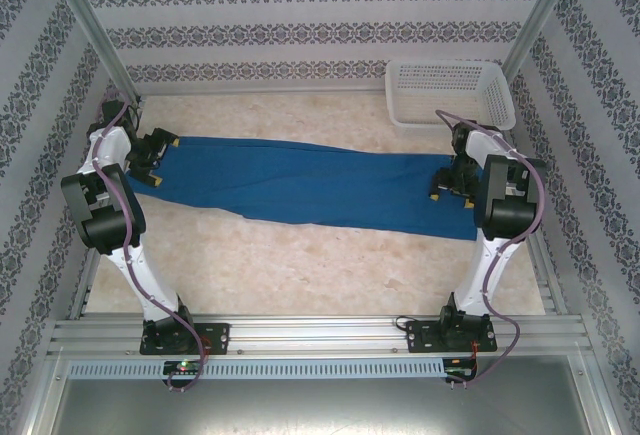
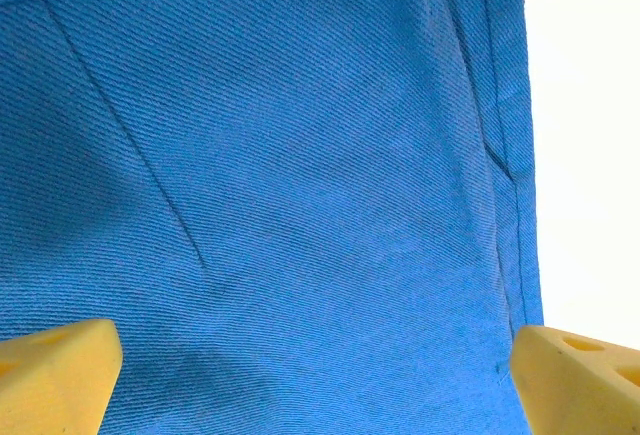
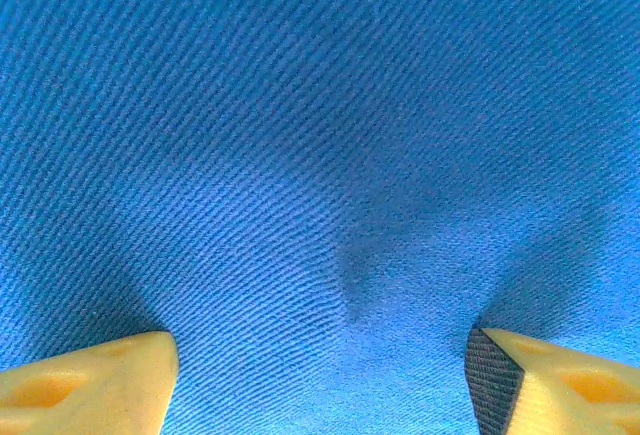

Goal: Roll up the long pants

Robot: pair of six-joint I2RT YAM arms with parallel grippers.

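Long pants (image 1: 300, 183) lie flat, ends partly hidden. Left gripper (image 2: 315, 347) spread wide; right gripper (image 3: 325, 347) looks released, fingertips cut off.

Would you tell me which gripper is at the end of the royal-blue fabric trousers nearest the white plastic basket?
The right gripper, over the royal-blue trousers' end near the white basket; the left gripper is at the opposite end.

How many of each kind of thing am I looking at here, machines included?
Royal-blue fabric long pants: 1
White plastic lattice basket: 1
White robot arms with yellow-tipped claws, left claw and right claw: 2
Total: 4
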